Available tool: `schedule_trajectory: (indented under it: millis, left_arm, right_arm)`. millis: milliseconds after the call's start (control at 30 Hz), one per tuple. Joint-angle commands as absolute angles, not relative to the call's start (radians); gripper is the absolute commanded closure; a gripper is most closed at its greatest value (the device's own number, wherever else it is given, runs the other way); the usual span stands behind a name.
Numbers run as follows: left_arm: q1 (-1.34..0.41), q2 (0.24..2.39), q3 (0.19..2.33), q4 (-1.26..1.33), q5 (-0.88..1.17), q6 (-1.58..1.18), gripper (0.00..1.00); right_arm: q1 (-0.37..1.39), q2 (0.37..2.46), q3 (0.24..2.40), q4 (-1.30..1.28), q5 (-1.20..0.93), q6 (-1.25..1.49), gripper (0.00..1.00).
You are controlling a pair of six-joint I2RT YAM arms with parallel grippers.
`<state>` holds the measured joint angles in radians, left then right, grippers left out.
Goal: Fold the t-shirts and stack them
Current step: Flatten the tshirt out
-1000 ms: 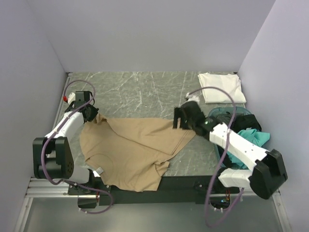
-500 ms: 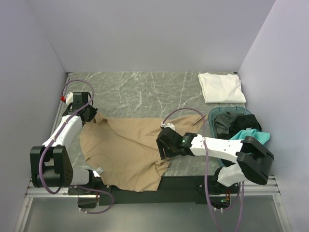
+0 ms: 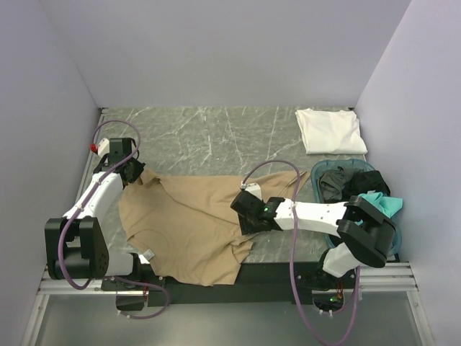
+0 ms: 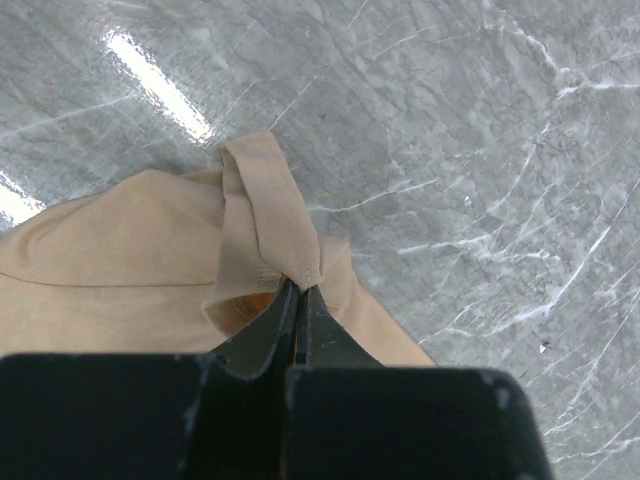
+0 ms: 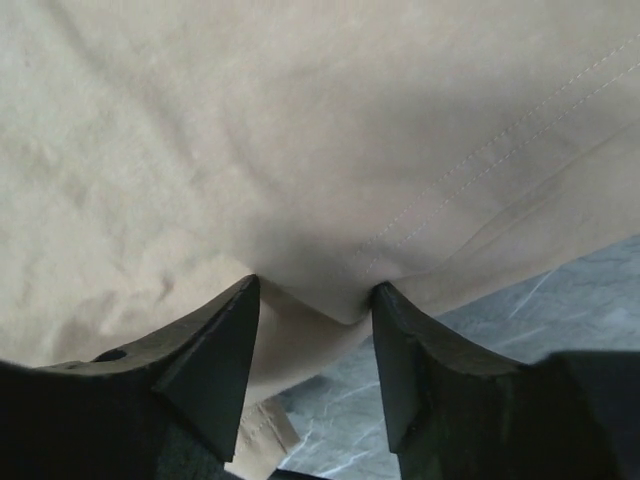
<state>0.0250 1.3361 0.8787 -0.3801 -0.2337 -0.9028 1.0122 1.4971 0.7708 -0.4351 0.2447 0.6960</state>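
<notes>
The tan t-shirt (image 3: 194, 223) lies spread and rumpled on the marble table, its lower part hanging over the near edge. My left gripper (image 3: 134, 173) is shut on the shirt's far-left corner, a folded flap of tan cloth (image 4: 268, 222) pinched at the fingertips (image 4: 297, 290). My right gripper (image 3: 245, 216) is half open and closing at the shirt's right hem, its fingers (image 5: 215, 345) astride a fold of the tan cloth (image 5: 320, 290). A folded white t-shirt (image 3: 330, 130) lies at the back right. The teal t-shirt (image 3: 380, 204) and dark grey t-shirt (image 3: 344, 182) are bunched in the basket.
The shallow teal plastic basket (image 3: 318, 171) stands at the right, beside my right arm. Grey walls close the table on three sides. Bare marble (image 3: 216, 140) shows beyond the tan shirt.
My right arm swung from near the basket leftward and down to the tan shirt's right hem, and its fingers are now closing on the cloth. My left gripper has kept its hold.
</notes>
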Motion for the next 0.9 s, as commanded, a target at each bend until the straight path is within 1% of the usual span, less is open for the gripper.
schedule_trajectory:
  millis: [0,33,67,100,133,200,333,367,467,533,700,867]
  left_arm:
    - [0.028,1.305,0.879,-0.376,-0.255,-0.888,0.99]
    - [0.026,1.305,0.880,-0.374,-0.255,-0.885,0.99]
    - [0.028,1.301,0.879,-0.377,-0.256,-0.887,0.99]
    - [0.028,1.301,0.879,-0.377,-0.256,-0.887,0.99]
    - [0.026,1.298,0.879,-0.377,-0.259,-0.887,0.99]
    - [0.028,1.295,0.879,-0.377,-0.261,-0.885,0.99]
    - [0.026,1.295,0.880,-0.377,-0.261,-0.882,0.99]
    - [0.028,1.295,0.882,-0.382,-0.264,-0.882,0.99]
    - [0.028,1.293,0.884,-0.387,-0.268,-0.882,0.99]
    - [0.028,1.286,0.885,-0.390,-0.271,-0.879,0.99]
    - [0.028,1.244,0.937,-0.425,-0.285,-0.881,0.99]
    - [0.028,1.163,1.025,-0.466,-0.256,-0.894,0.99]
  right_arm:
    - [1.020,1.513,0.827,-0.439,0.322,0.732,0.47]
    - [1.020,1.513,0.836,-0.443,0.328,0.733,0.49]
    - [1.020,1.506,0.848,-0.455,0.348,0.738,0.58]
    - [1.020,1.506,0.848,-0.460,0.356,0.738,0.58]
    - [1.020,1.505,0.856,-0.466,0.360,0.741,0.60]
    - [1.020,1.494,0.862,-0.479,0.374,0.747,0.68]
    - [1.020,1.502,0.874,-0.492,0.391,0.744,0.81]
    - [1.019,1.508,0.882,-0.495,0.394,0.747,0.88]
    - [1.020,1.508,0.884,-0.491,0.379,0.749,1.00]
    - [1.019,1.500,0.887,-0.495,0.376,0.746,1.00]
    - [1.012,1.413,0.960,-0.583,0.468,0.700,1.00]
    - [0.902,1.240,1.043,-0.571,0.442,0.620,1.00]
